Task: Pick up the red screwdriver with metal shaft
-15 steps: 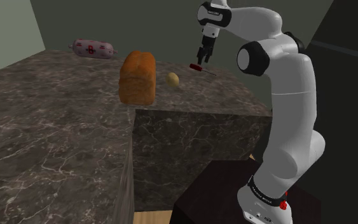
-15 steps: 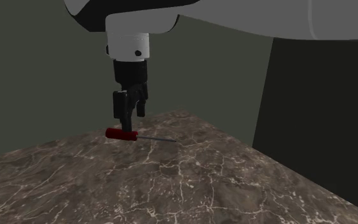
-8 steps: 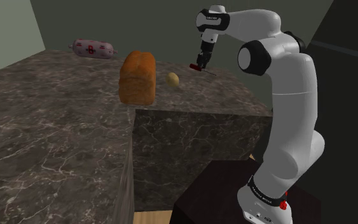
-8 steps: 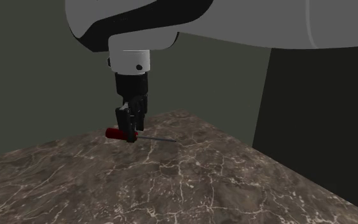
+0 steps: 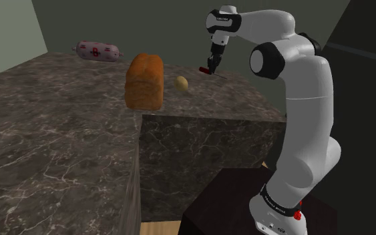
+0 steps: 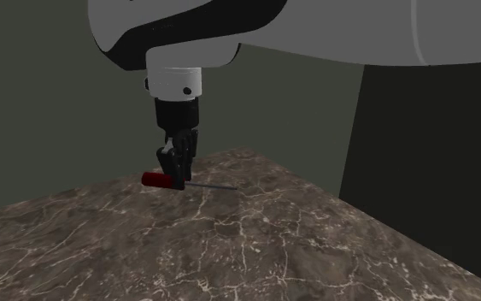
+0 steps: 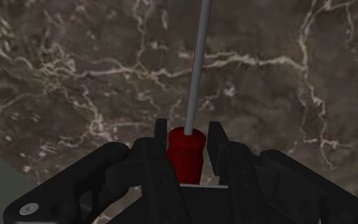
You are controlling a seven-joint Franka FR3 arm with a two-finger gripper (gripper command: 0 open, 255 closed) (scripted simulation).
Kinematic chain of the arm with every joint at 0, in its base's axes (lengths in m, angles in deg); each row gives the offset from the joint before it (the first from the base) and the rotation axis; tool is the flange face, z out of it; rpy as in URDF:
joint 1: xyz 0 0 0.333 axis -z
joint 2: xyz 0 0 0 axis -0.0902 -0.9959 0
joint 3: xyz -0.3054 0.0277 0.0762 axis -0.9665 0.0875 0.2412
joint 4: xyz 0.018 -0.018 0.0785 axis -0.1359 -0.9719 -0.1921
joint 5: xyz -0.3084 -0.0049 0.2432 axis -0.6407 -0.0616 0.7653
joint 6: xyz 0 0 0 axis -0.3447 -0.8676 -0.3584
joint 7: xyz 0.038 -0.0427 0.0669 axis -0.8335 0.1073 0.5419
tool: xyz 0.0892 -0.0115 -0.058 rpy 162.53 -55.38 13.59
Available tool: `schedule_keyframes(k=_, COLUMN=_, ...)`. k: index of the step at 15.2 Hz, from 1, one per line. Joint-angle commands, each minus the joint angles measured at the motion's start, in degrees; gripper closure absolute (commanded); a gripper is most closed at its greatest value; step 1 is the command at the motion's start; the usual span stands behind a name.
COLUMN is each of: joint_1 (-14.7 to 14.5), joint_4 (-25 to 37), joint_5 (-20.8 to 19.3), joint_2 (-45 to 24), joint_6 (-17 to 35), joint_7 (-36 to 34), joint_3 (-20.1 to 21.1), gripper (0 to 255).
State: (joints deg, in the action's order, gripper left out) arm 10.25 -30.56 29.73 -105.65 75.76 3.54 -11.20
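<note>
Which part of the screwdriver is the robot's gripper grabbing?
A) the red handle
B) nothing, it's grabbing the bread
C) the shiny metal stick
A: in the wrist view the gripper clasps the red handle of the screwdriver between its two black fingers, while the grey shaft pokes out beyond them.

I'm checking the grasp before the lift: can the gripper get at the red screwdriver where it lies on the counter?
Probably yes. The gripper is down at the red screwdriver, its fingers on either side of the handle and seemingly clasping it; nothing on the counter crowds it.
</note>
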Motion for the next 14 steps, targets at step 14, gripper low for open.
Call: schedule_keyframes(k=14, joint_1=3.66, joint_4=18.73, joint_5=1.52, joint_2=-5.04, joint_6=-13.46, joint_7=-1.12, joint_3=0.48, gripper=255)
